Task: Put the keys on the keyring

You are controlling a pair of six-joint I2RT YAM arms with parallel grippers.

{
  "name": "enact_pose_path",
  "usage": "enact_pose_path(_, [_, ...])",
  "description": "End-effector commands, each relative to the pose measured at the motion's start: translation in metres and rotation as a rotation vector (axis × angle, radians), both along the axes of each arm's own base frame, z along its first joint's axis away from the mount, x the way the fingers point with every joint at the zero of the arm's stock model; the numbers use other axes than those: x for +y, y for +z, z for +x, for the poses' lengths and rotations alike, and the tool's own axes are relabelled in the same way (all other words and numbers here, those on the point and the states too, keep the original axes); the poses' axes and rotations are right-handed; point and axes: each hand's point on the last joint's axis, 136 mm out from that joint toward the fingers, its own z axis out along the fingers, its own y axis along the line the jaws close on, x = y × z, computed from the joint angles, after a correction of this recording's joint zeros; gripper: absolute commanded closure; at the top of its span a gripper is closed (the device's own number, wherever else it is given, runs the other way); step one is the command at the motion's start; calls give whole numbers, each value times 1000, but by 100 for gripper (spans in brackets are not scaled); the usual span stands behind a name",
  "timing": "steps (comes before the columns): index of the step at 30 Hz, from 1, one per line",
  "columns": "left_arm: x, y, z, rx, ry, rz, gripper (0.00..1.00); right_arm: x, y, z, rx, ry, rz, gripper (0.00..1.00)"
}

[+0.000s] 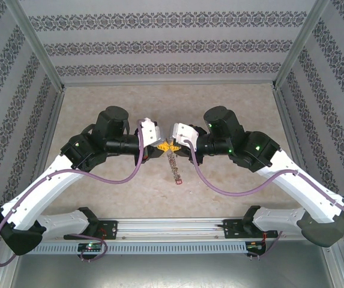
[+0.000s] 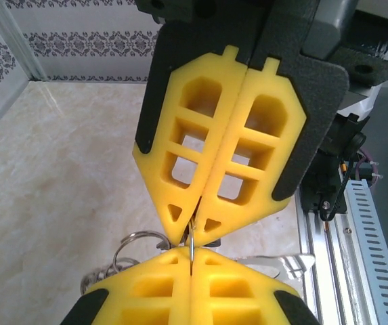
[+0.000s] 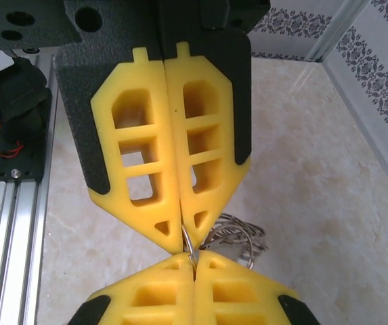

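Note:
My two grippers meet tip to tip over the middle of the table, the left gripper (image 1: 164, 146) and the right gripper (image 1: 177, 146). Both are shut on the same thin grey wire of the keyring (image 2: 191, 242), which runs straight from one pair of yellow fingertips into the other. In the right wrist view the keyring (image 3: 189, 241) shows as a thin loop entering my right gripper (image 3: 195, 261). My left gripper (image 2: 191, 263) pinches it edge-on. A string of small keys (image 1: 173, 163) trails toward the near edge, ending in a red tag (image 1: 178, 178). I cannot make out the black-tagged key.
Small silver split rings (image 3: 240, 237) bunch beside the fingertips, also visible as split rings (image 2: 134, 242) in the left wrist view. The beige table (image 1: 238, 108) is walled by patterned panels; an aluminium rail (image 1: 172, 227) runs along the near edge.

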Motion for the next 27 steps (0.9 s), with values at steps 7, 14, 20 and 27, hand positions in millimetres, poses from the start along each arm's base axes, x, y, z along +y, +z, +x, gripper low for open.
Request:
enact_pose_path(7, [-4,11,-2,-17,-6,-10,89,4,13,1,-96,-1,-36,100])
enact_pose_path(14, [-5,11,0,-13,0,-13,82,4,15,0,-104,4,-27,100])
enact_pose_path(20, [-7,12,0,-7,-1,-29,83,3,10,0,-108,2,-41,100])
enact_pose_path(27, [-8,11,-1,-1,-12,-28,100,4,11,-2,-116,12,-35,100])
